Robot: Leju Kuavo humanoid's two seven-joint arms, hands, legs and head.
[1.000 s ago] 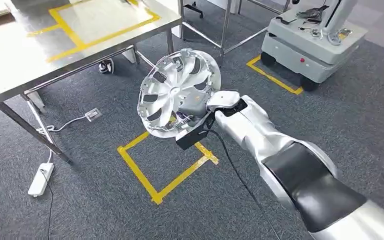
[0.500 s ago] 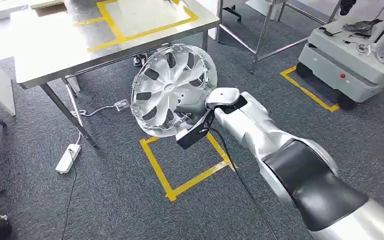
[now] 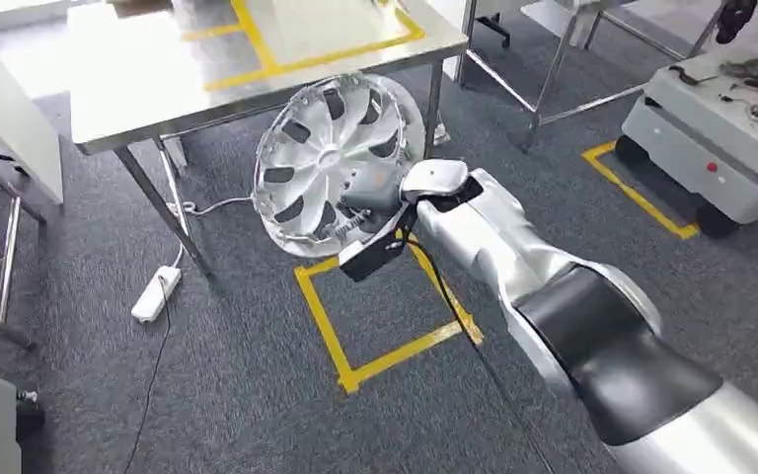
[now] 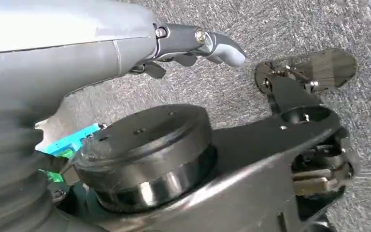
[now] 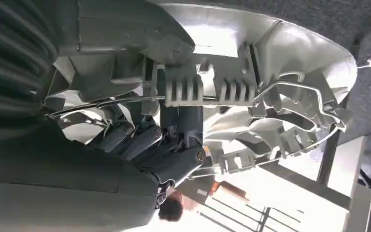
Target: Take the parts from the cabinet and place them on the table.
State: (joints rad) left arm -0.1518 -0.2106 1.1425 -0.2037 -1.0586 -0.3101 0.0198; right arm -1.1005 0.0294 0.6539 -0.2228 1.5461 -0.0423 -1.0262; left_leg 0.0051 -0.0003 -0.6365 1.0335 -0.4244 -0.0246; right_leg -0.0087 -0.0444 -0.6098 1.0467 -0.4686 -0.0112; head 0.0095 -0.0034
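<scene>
Grey carpet floor [image 3: 207, 395] with a yellow taped square [image 3: 385, 306]; steel table [image 3: 148, 89] ahead, its top marked with yellow tape. White power strip [image 3: 156, 293] lies by a table leg; wheeled white machine [image 3: 720, 138] off to the right.

Right hand [image 3: 380, 193] grips the silver wheel cover [image 3: 331, 158], held in the air on edge, face toward the table, just short of its near edge and a little below the top. Right wrist view: dark fingers [image 5: 174, 154] clenched through the ribbed inner side, hooked by the wire retaining ring [image 5: 299, 96].

Left hand [image 4: 193, 41] hangs over the carpet, holding nothing; fingers look loosely curled, how far I cannot tell.

Handling, as judged: thin moulded plastic, light, stiff across the face but springy at the rim. Clips and spokes likely brittle, so no squeezing there. Glossy front probably slips; ribbed back near the rim gives purchase. Broad disc held off-centre will want to swing; set down flat, face up
</scene>
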